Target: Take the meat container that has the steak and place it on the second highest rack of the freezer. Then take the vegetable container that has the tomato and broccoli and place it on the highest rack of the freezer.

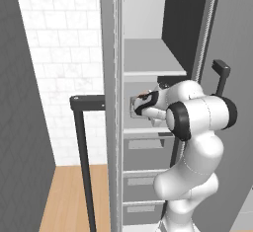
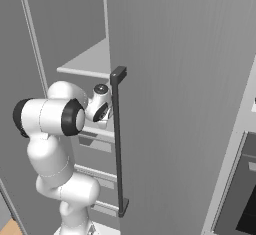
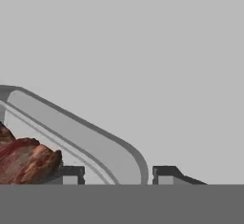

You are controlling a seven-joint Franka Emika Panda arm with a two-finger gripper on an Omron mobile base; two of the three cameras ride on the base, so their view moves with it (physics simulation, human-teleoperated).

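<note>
Steak (image 3: 26,161) in tray, left of end effector (image 3: 114,174).

The steak (image 3: 24,161) is cut off at the hand view's left edge — its container's (image 3: 95,142) far end too.

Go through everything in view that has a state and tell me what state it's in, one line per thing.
freezer: door open, shelves exposed.
meat container: upright on the second highest rack, its rim between the fingertips.
steak: lying inside the container.
highest rack: bare.
gripper: jaws apart, astride the container rim, not clamped.
</note>
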